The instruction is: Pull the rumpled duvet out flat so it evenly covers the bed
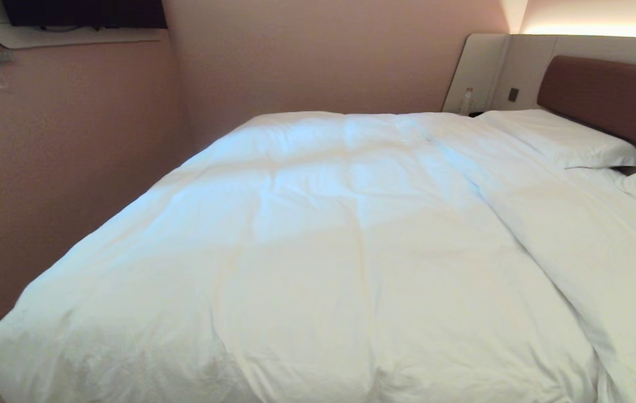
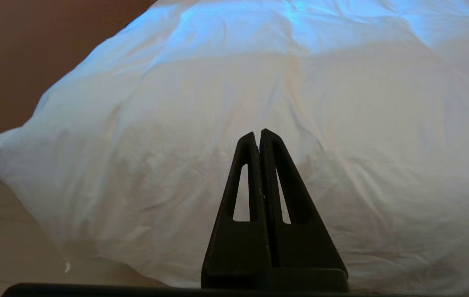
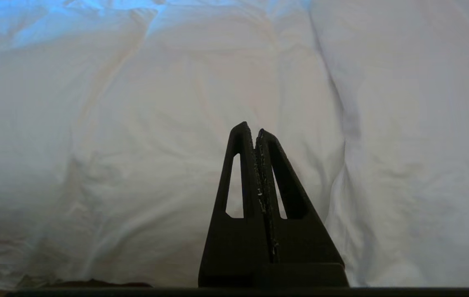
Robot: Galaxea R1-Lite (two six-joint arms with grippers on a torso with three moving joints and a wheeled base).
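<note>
A: Where does the duvet (image 1: pixel 318 240) lie from the arms?

B: Straight ahead of both. It is spread over the bed (image 1: pixel 603 95), its long axis running from the foot at the left across to the headboard at the right. Neither arm shows in the head view.

A: And the end effectors?

B: The left end effector (image 2: pixel 258 134) has its fingers pressed together on nothing, aimed straight ahead over the duvet, whose near left corner bulges past the bed's foot corner toward the floor (image 2: pixel 7 239). The right end effector (image 3: pixel 252 128) is likewise pressed together and empty, facing the near edge further right, beside a long fold (image 3: pixel 341 136).

A: Which arm is nearer the trouble?

B: The right, I'd judge. That fold runs away toward the bed's far side, and right of it the cover looks lower and less even.

A: Any containers?

B: None visible. A small bottle (image 1: pixel 467 101) stands by the bed's far corner, contents unclear.
</note>
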